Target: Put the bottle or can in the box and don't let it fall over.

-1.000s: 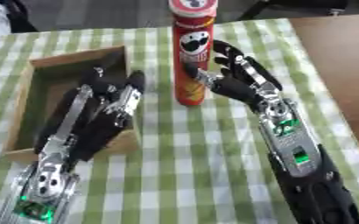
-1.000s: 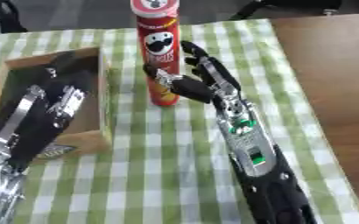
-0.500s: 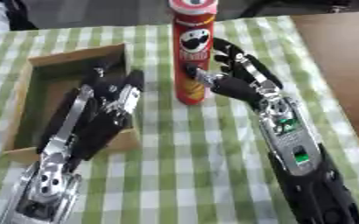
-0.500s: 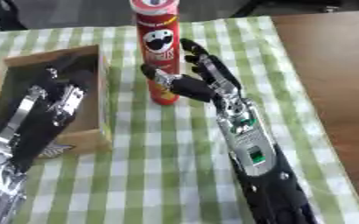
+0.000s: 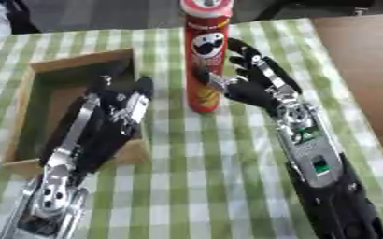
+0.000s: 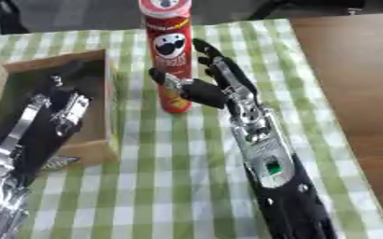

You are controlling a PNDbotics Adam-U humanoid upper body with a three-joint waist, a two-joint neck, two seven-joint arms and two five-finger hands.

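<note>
Nothing moved; right hand (image 5: 248,88) open beside can (image 5: 206,56) | left hand (image 5: 113,109) open across box (image 5: 39,74) wall

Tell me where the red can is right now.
The red can stands upright on the checked tablecloth at centre top, just right of the wooden box, with the right hand open beside it.

Right hand (image 5: 252,86) open, fingers spread; left hand (image 5: 113,109) flat, fingers extended.
</note>
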